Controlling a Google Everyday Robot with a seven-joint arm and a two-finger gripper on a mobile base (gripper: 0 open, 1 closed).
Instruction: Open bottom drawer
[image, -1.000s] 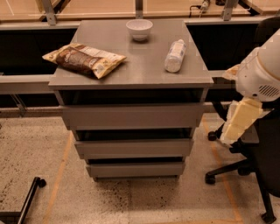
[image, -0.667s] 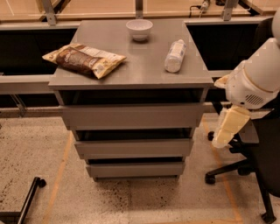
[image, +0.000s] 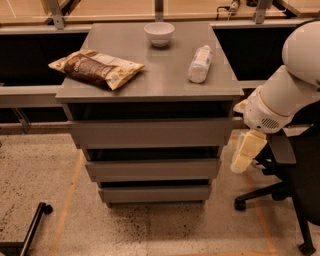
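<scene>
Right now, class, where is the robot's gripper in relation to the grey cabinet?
In the camera view the gripper hangs at the right of the grey cabinet, level with the top drawer and higher than the bottom drawer.

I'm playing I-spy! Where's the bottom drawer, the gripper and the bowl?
bottom drawer (image: 155, 194), camera view, middle of its grey front.
gripper (image: 242, 157), camera view, its pale lower end, right of the cabinet (image: 160, 70).
bowl (image: 159, 34), camera view, its white outer side.

Snack bag (image: 95, 68), white bowl (image: 159, 33), bottle (image: 200, 63), office chair (image: 301, 182)
</scene>
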